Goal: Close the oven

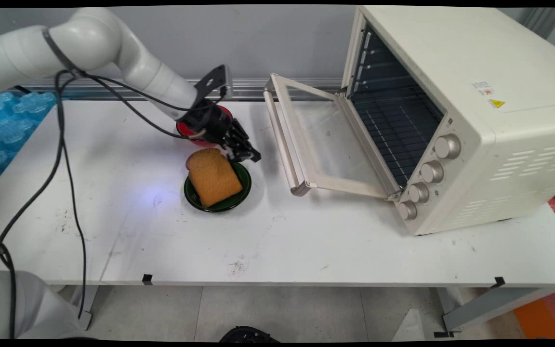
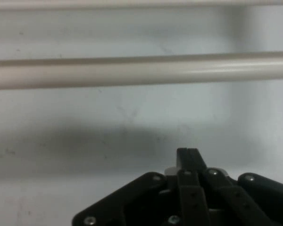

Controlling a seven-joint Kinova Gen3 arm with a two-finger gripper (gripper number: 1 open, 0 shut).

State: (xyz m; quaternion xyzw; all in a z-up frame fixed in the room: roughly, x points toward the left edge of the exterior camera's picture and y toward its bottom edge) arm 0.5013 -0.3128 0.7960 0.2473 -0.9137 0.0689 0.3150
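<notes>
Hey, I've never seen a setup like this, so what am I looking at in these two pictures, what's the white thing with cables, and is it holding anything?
The white thing is a robot arm ending in a black two-finger gripper. The main view comes from a fixed camera above the white table. The hand view comes from a camera on the arm's hand, looking along the gripper toward the oven door's handle.

On the table a slice of toast lies on a dark green plate. Behind it a red bowl is partly hidden by the arm. To the right stands a cream toaster oven with its glass door folded down open.

The fingers are shut and hold nothing; the gripper is beside the plate's far edge.
</notes>
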